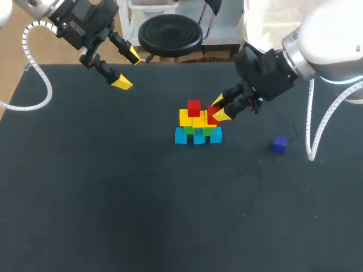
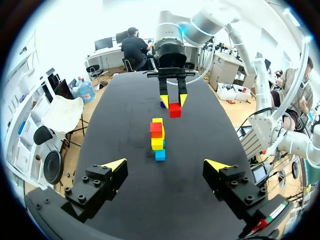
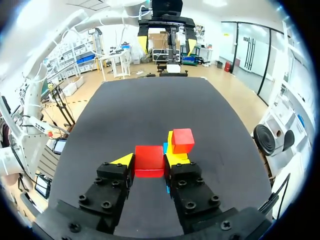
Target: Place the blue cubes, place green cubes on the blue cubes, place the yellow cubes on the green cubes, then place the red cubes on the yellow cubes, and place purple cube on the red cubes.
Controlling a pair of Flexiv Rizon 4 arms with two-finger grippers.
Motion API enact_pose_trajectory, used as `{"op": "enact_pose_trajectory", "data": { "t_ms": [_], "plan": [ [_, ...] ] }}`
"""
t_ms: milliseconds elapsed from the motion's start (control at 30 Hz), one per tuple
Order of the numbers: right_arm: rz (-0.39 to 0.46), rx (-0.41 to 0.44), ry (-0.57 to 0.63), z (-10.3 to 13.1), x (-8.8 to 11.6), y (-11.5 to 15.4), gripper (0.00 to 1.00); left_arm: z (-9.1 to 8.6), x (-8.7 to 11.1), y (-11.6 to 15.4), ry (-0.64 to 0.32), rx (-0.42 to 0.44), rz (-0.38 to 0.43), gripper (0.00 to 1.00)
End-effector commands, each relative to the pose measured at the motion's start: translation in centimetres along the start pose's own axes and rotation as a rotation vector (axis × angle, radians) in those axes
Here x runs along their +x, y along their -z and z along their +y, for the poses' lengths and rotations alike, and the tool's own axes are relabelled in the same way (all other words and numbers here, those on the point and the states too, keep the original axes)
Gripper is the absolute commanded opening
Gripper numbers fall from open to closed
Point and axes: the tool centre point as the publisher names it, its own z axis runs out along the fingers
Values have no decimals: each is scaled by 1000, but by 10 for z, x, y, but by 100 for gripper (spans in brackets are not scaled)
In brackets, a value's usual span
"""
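Gripping plain red cube (image 3: 149,159), right pincer (image 1: 219,109), beside colourful stack (image 1: 197,128)

The table (image 1: 102,204) had a black top. Three blue cubes (image 1: 198,137) sat on it in a row, near the middle. A purple cube (image 1: 279,145) lay alone, off to their right.

Bright even light; faint soft shadows
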Motion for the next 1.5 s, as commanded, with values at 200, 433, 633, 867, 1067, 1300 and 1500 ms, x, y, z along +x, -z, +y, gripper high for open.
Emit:
{"op": "enact_pose_trajectory", "data": {
  "t_ms": [200, 433, 633, 867, 1067, 1300, 1500],
  "plan": [
    [-3, -14, 6, -6, 0, -4, 0, -1, 1, 0, -3, -2, -2, 100],
    [5, -11, 15, -11, -1, -3, 0, -1, 1, 0, -3, -2, -2, 100],
    [-5, -21, 19, -16, 0, -8, 0, -1, 1, 0, -3, -2, -2, 100],
    [-32, -25, 34, -22, 0, -10, 0, -1, 1, 0, -3, -2, -2, 100],
    [-39, -28, 41, -24, 0, -10, 0, -1, 1, 0, -3, -2, -2, 100],
    [-47, -28, 37, -25, 3, -8, 0, -1, 1, 0, -3, -2, -2, 100],
    [-34, -24, 24, -23, 2, -6, 0, -1, 1, 0, -3, -2, -2, 100]
  ]
}}
